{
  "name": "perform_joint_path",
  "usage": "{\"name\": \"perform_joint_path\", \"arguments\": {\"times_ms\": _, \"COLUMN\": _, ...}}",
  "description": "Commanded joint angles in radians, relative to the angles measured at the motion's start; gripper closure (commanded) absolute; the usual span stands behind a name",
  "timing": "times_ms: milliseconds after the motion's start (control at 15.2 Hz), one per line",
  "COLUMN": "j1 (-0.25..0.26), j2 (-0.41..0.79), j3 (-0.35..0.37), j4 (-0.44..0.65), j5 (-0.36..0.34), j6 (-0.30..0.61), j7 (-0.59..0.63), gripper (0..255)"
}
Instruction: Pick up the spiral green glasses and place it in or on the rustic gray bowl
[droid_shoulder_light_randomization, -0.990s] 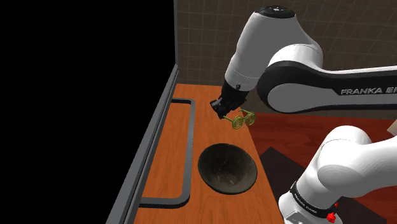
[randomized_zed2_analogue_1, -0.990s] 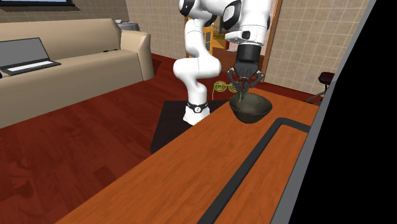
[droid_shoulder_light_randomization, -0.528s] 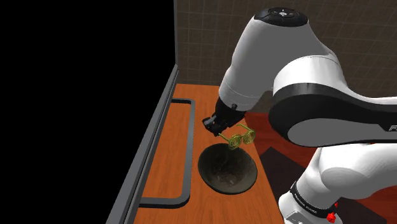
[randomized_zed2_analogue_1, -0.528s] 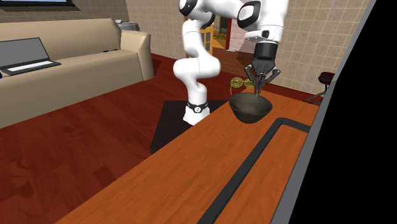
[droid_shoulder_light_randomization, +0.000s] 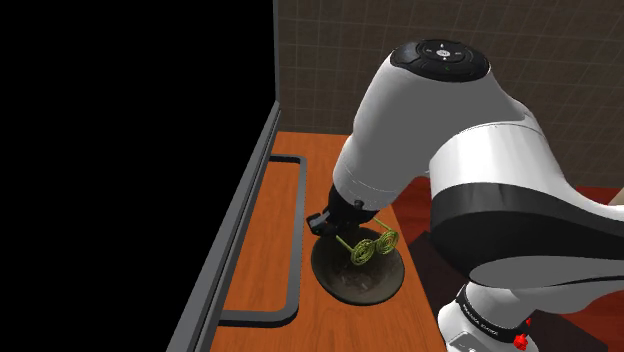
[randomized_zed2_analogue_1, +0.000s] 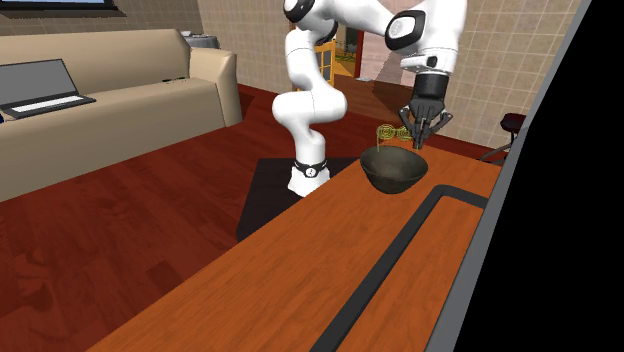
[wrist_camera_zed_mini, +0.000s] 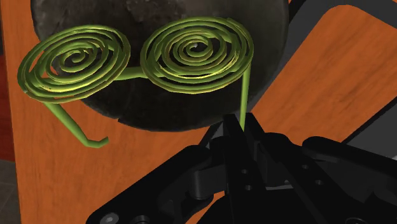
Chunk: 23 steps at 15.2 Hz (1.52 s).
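The green spiral glasses (droid_shoulder_light_randomization: 373, 245) hang in the air just above the dark gray bowl (droid_shoulder_light_randomization: 345, 283), which sits on the orange wooden table. My black gripper (droid_shoulder_light_randomization: 336, 227) is shut on one temple arm of the glasses (wrist_camera_zed_mini: 191, 57); the fingers (wrist_camera_zed_mini: 238, 130) pinch the thin green arm, and both spiral lenses lie over the bowl (wrist_camera_zed_mini: 153, 114) beneath. In the second exterior view the gripper (randomized_zed2_analogue_1: 417, 134) points down over the far side of the bowl (randomized_zed2_analogue_1: 393, 170), with the glasses (randomized_zed2_analogue_1: 389, 133) beside it.
A dark rounded-rectangle groove (droid_shoulder_light_randomization: 297, 240) runs along the table (droid_shoulder_light_randomization: 250, 270) beside the bowl. A gray rail (droid_shoulder_light_randomization: 238, 210) borders the table on the shoulder view's left, with a black area beyond. A beige sofa (randomized_zed2_analogue_1: 110, 90) and a red wood floor lie past the table.
The gripper has carried the glasses from beyond the bowl toward the stand and lower, so they now hang over the bowl. The bowl has stayed put.
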Motion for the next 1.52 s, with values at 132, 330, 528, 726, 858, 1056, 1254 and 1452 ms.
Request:
{"name": "perform_joint_path", "arguments": {"times_ms": 132, "j1": 0.002, "j2": 0.015, "j3": 0.028, "j4": -0.040, "j5": 0.013, "j6": 0.054, "j7": 0.015, "gripper": 255}}
{"name": "perform_joint_path", "arguments": {"times_ms": 330, "j1": 0.002, "j2": 0.028, "j3": 0.048, "j4": -0.070, "j5": 0.021, "j6": 0.096, "j7": 0.026, "gripper": 255}}
{"name": "perform_joint_path", "arguments": {"times_ms": 528, "j1": 0.001, "j2": 0.038, "j3": 0.062, "j4": -0.089, "j5": 0.027, "j6": 0.126, "j7": 0.033, "gripper": 255}}
{"name": "perform_joint_path", "arguments": {"times_ms": 726, "j1": 0.001, "j2": 0.038, "j3": 0.063, "j4": -0.089, "j5": 0.027, "j6": 0.126, "j7": 0.033, "gripper": 255}}
{"name": "perform_joint_path", "arguments": {"times_ms": 858, "j1": 0.001, "j2": 0.038, "j3": 0.063, "j4": -0.089, "j5": 0.027, "j6": 0.126, "j7": 0.033, "gripper": 255}}
{"name": "perform_joint_path", "arguments": {"times_ms": 1056, "j1": 0.001, "j2": 0.038, "j3": 0.063, "j4": -0.089, "j5": 0.027, "j6": 0.126, "j7": 0.033, "gripper": 0}}
{"name": "perform_joint_path", "arguments": {"times_ms": 1254, "j1": 0.001, "j2": 0.038, "j3": 0.063, "j4": -0.089, "j5": 0.027, "j6": 0.126, "j7": 0.033, "gripper": 0}}
{"name": "perform_joint_path", "arguments": {"times_ms": 1452, "j1": 0.010, "j2": 0.019, "j3": 0.049, "j4": -0.068, "j5": 0.025, "j6": 0.085, "j7": 0.031, "gripper": 0}}
